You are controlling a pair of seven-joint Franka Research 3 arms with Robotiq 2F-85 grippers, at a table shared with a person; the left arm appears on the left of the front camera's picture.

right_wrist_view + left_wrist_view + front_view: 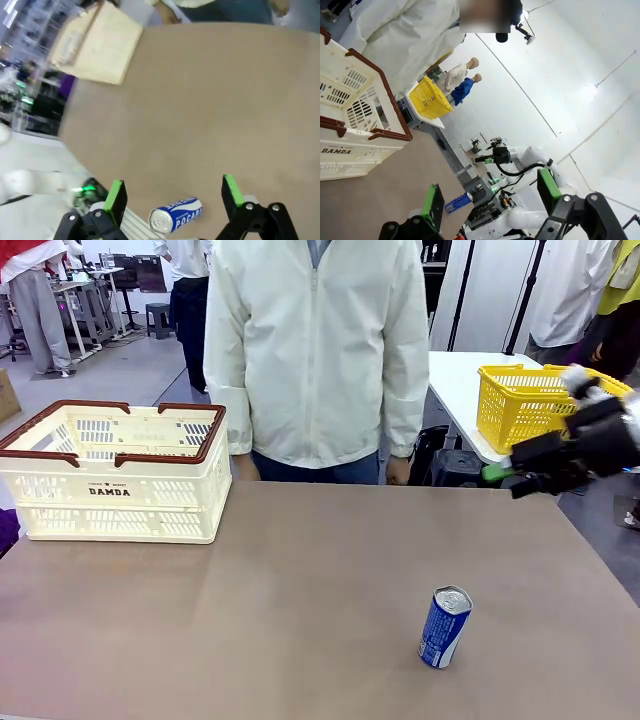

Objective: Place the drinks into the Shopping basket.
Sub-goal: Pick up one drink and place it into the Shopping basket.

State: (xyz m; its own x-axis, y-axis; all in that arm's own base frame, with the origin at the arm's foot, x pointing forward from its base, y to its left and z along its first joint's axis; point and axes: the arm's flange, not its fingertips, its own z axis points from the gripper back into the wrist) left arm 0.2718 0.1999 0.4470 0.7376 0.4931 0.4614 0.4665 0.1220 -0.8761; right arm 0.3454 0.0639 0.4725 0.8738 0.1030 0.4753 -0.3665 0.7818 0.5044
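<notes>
Blue can (445, 627) stands upright on the counter (300, 590), near right part, silver top up, long axis vertical (the slight lean is probably just the lens). Right gripper (503, 477) hangs raised about over the far right corner, well apart from the can. Its fingers (116, 199) are spread wide with nothing between them. In the right wrist view the can (175, 215) lines up with the gap between them, but it is not enclosed.

Left gripper (490, 200) is also spread wide and empty, with the can (458, 202) far off across the counter. So the right arm is the nearer one. Judgement: it has to drop and come toward the near left to straddle the can by its sides.

Basket (115, 472) sits on the far left of the counter, well apart from the can. No cans are visible in it (its floor is mostly hidden by the near wall). Person (315, 350) stands at the far side, arms hanging.
</notes>
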